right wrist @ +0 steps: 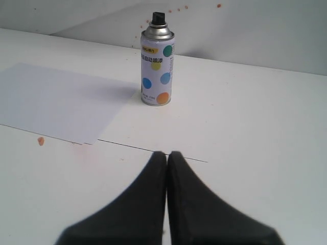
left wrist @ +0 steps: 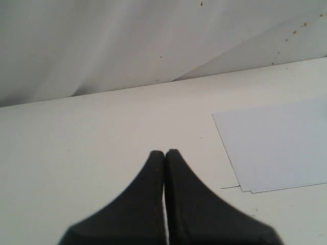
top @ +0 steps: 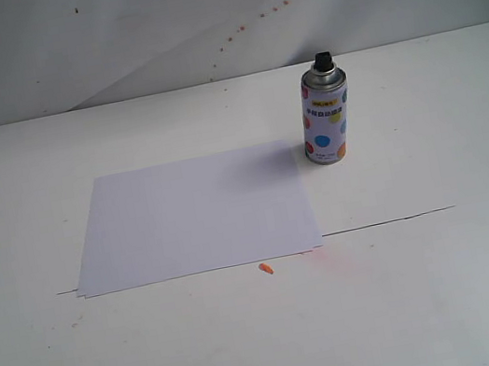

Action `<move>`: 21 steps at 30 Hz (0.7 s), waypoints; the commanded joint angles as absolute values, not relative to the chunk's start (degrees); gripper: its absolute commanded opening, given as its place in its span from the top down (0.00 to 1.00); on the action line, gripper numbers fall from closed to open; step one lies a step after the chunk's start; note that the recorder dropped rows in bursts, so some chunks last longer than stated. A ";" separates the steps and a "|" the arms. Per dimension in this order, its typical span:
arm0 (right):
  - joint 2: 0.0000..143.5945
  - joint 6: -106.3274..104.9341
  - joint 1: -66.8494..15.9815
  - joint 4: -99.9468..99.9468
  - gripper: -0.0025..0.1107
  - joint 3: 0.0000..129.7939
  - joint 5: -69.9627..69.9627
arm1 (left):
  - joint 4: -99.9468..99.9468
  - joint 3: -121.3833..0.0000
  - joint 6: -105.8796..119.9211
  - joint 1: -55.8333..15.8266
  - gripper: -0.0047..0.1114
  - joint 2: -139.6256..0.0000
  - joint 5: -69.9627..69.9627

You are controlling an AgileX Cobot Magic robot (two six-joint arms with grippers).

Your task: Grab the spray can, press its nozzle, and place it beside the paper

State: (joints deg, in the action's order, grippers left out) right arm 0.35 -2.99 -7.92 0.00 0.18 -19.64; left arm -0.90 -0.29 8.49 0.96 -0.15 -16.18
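The spray can [top: 326, 118] stands upright on the white table, just off the far right corner of the paper [top: 193, 215]; its black nozzle [top: 323, 62] tops the silver dome. In the right wrist view the spray can [right wrist: 157, 68] stands well ahead of my right gripper [right wrist: 167, 153], whose black fingers are shut with nothing between them, and the paper [right wrist: 56, 101] lies beside it. My left gripper [left wrist: 165, 152] is shut and empty too, over bare table, with the paper's corner [left wrist: 278, 145] off to one side. Neither gripper shows in the exterior view.
A wrinkled white backdrop sheet [top: 105, 37] with orange specks hangs behind the table. A small orange blob [top: 265, 269] and a faint reddish smear [top: 326, 268] lie near the paper's front right corner. A thin dark seam line [top: 393, 219] crosses the table.
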 commanded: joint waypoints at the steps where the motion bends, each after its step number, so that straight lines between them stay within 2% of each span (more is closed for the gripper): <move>1: 0.00 -2.98 -7.40 0.00 0.98 0.00 -19.57 | -0.63 0.00 5.77 0.66 0.96 -0.02 -16.47; 21: 0.00 -2.98 -7.40 0.00 0.98 0.00 -19.57 | -0.63 0.00 0.00 0.66 0.96 -0.02 -16.02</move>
State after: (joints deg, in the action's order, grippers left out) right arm 0.35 -2.99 -7.92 0.00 0.18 -19.64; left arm -0.68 -0.29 0.60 0.96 -0.15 -16.56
